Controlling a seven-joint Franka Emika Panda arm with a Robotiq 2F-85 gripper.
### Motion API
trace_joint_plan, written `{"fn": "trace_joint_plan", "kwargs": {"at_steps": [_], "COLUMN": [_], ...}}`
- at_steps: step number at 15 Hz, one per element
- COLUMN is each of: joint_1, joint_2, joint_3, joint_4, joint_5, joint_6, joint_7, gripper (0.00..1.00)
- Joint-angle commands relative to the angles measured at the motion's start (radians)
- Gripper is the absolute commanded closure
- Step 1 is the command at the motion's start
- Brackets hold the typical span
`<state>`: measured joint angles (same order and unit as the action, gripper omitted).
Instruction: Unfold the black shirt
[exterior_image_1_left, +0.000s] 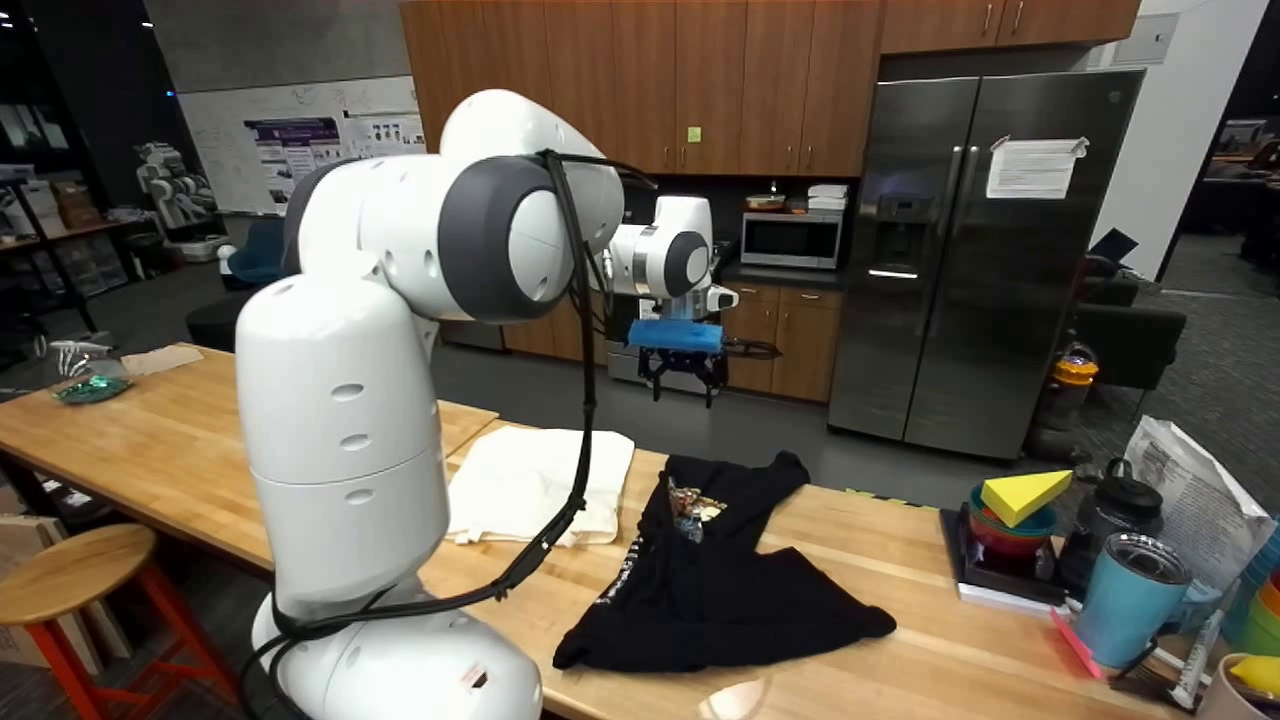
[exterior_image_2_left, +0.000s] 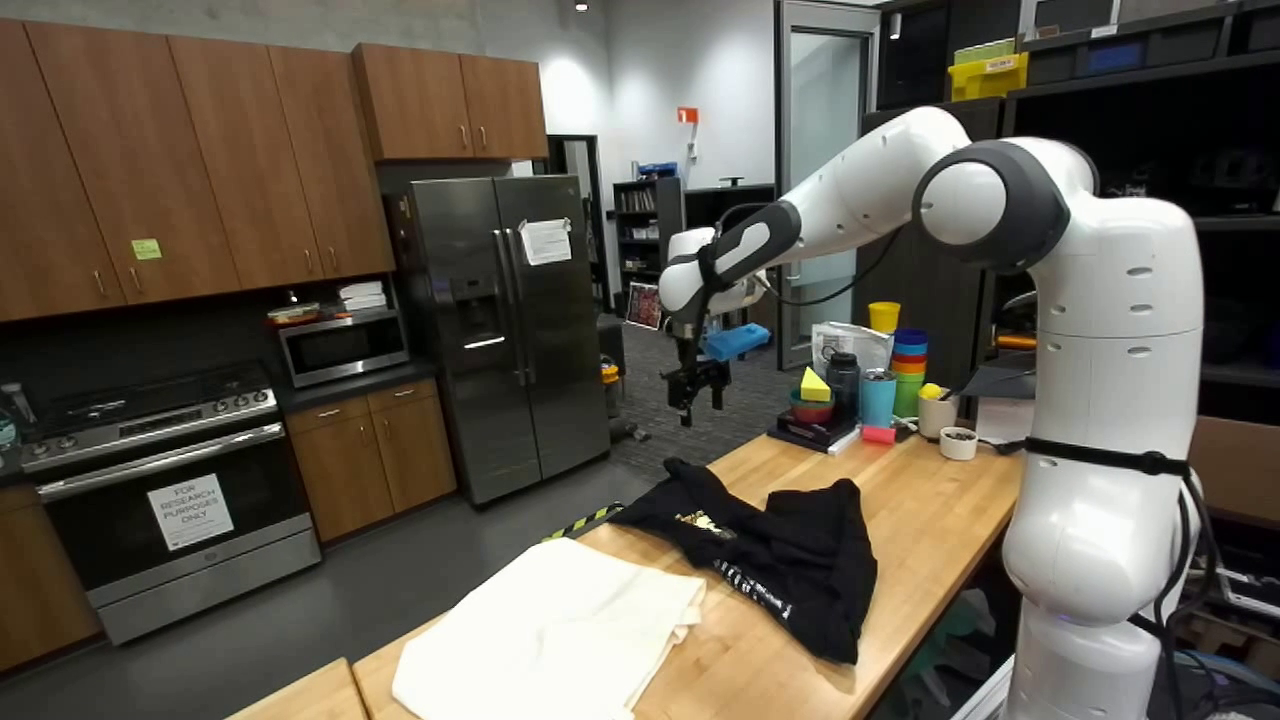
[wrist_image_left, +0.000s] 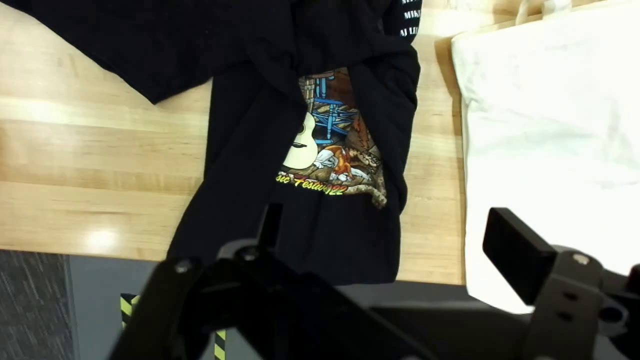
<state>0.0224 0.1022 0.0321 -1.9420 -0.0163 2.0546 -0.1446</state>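
The black shirt (exterior_image_1_left: 720, 600) lies bunched and folded over itself on the wooden table. It shows in both exterior views (exterior_image_2_left: 810, 540) and in the wrist view (wrist_image_left: 240, 165). Folds partly cover its coloured guitar print (wrist_image_left: 340, 145). White lettering runs along one edge (exterior_image_2_left: 750, 587). In the wrist view one end of the shirt reaches past the table edge. My gripper (exterior_image_1_left: 683, 393) is open and empty, high above the shirt's far end, also seen in an exterior view (exterior_image_2_left: 702, 408). In the wrist view its fingers (wrist_image_left: 392, 240) are wide apart, touching nothing.
A cream-white cloth (exterior_image_1_left: 530, 480) lies beside the shirt, also in the wrist view (wrist_image_left: 550, 150). At the table's far end stand bowls with a yellow block (exterior_image_2_left: 815, 387), a black bottle (exterior_image_2_left: 843, 378), a blue tumbler (exterior_image_2_left: 878, 398) and stacked cups (exterior_image_2_left: 909, 370).
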Motion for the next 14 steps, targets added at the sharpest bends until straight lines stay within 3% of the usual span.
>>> {"fn": "trace_joint_plan", "kwargs": {"at_steps": [1, 14], "joint_1": [0.031, 0.099], "joint_2": [-0.026, 0.0], "joint_3": [0.025, 0.09], "joint_4": [-0.012, 0.001], "joint_5": [-0.036, -0.045], "joint_6": [-0.034, -0.075], "joint_7": [0.007, 0.003], "gripper": [0.0, 0.0]}}
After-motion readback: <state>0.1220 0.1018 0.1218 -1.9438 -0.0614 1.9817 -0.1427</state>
